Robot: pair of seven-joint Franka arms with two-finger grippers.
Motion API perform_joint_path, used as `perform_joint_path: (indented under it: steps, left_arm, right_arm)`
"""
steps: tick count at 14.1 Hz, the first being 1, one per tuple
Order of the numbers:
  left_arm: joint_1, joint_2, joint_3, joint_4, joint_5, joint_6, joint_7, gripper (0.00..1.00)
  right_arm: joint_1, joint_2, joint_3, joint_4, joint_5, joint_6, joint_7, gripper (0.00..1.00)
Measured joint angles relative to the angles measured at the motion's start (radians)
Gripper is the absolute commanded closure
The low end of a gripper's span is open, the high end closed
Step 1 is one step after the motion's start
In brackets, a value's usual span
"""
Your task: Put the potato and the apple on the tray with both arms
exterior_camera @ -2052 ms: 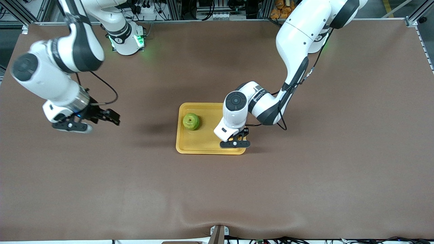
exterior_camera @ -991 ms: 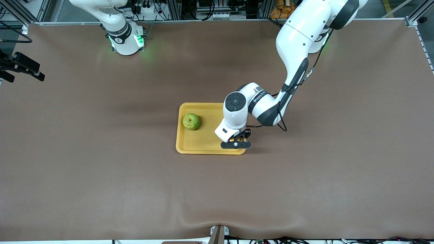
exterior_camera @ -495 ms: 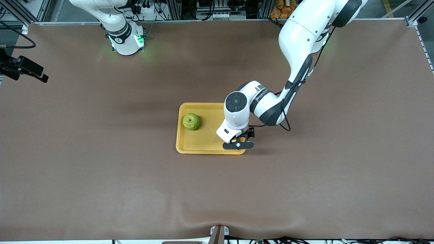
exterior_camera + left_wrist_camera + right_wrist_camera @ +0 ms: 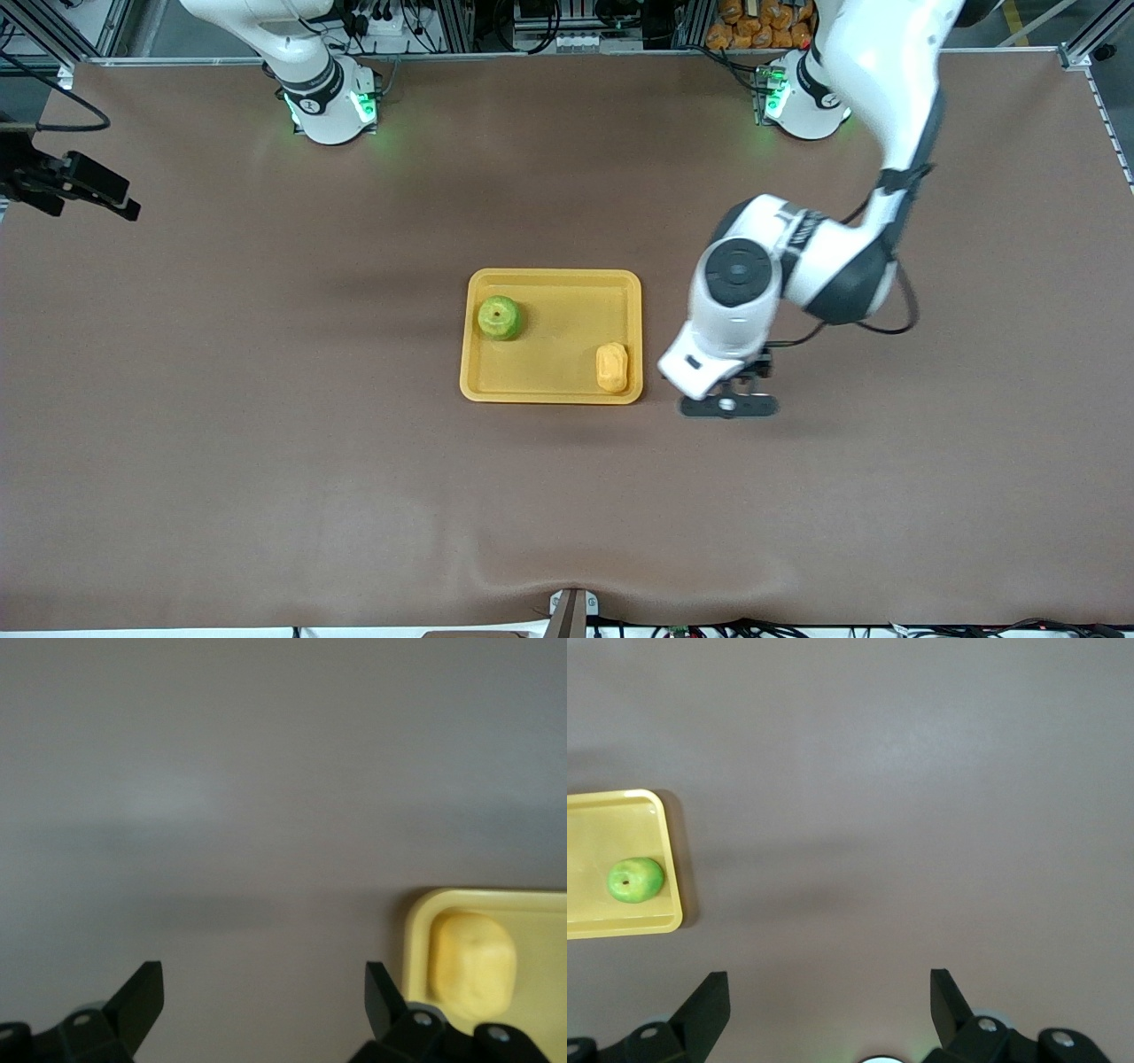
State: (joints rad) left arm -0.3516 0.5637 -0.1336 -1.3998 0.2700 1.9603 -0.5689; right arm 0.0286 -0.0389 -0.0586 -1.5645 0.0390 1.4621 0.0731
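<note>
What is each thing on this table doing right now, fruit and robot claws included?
Apple: resting on the tray.
Potato: lying on the tray, released.
Tray: flat on the table.
Left gripper: open, empty, over the table beside the tray.
Right gripper: open, empty, waiting.

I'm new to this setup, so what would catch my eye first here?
The yellow tray mid-table holds the green apple near the right arm's end and the potato in its corner near the left arm's end. The left gripper, fingers open, hangs over bare table beside the tray.
</note>
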Motion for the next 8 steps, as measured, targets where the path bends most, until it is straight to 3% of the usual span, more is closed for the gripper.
perform_joint_path:
  steps: [8]
  left_arm:
    - [0.152,-0.190,-0.004,0.000,-0.013,-0.252,0.176,0.00]
  right_arm:
    - [-0.004,0.000,-0.002,-0.021,-0.001,0.001,-0.044,0.00]
